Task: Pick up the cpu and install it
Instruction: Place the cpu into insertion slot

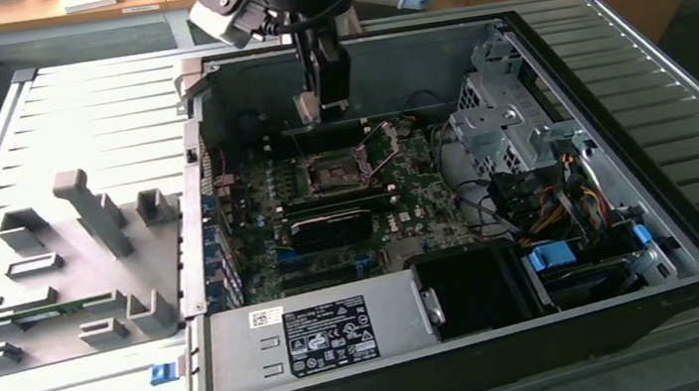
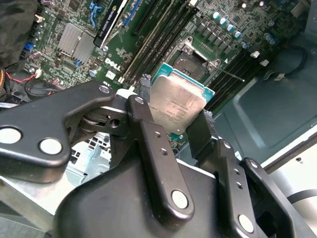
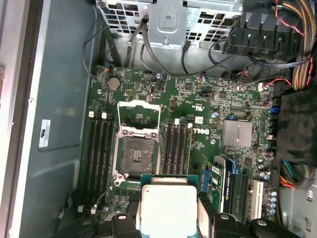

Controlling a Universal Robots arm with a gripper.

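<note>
My gripper: jaws clamped on the cpu by opposite edges. It hangs over the motherboard, just beside the open socket, not seated.

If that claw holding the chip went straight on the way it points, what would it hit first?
Probably the motherboard, at or just beside its open socket, with the cpu in the gripper touching first. Depth is hard to judge.

Hand (clamped on cpu) points downward.
</note>
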